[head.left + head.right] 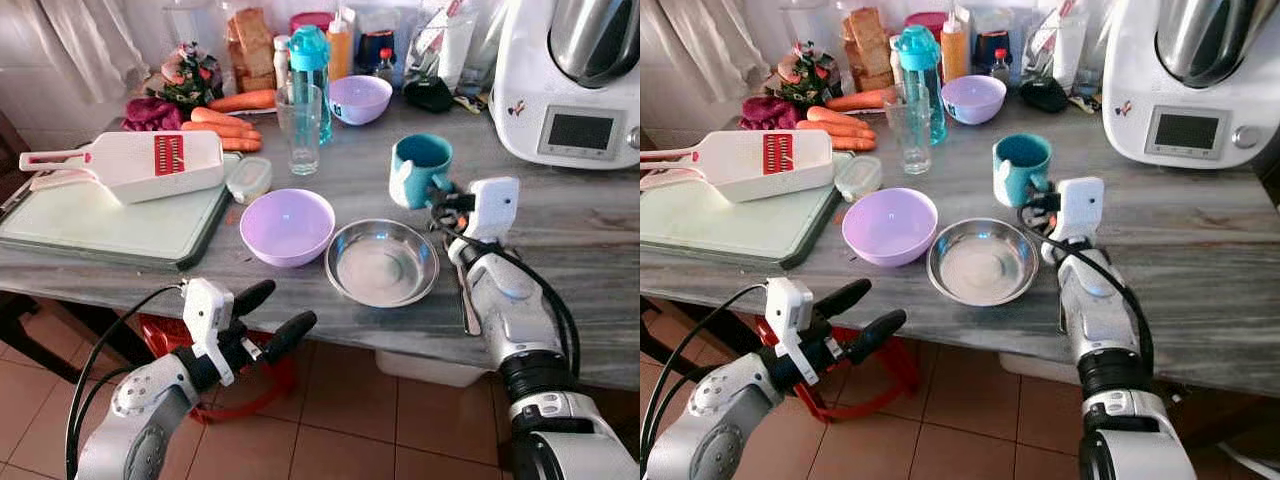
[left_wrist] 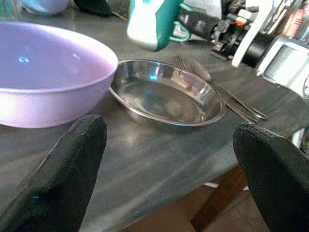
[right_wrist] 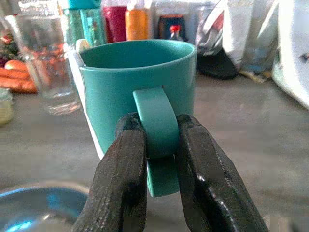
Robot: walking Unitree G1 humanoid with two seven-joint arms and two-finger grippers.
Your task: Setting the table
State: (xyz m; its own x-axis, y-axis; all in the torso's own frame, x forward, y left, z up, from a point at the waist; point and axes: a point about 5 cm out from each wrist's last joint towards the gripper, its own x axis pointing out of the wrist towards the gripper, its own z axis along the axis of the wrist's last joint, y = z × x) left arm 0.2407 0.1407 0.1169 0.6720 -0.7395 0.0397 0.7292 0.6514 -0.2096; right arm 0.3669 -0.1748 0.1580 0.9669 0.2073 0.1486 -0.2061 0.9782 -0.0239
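Holding the teal mug (image 3: 140, 96) by its handle, my right pincer (image 3: 161, 145) keeps it upright just beyond the steel plate (image 1: 382, 262) on the worktop (image 1: 580, 220). My left pincer (image 1: 270, 315) hangs wide, near the edge.

Both arms were silver-grey shells with black joint rings, each ending in a white boxy wrist block. The left gripper (image 1: 270, 318) carried two long, rounded black fingers (image 2: 65, 183), and a black cable looped from its forearm below the tabletop (image 1: 590, 230) edge. The right gripper (image 3: 161, 145) had matte, slightly scuffed black fingers and bundled black wires with red ends at its wrist.
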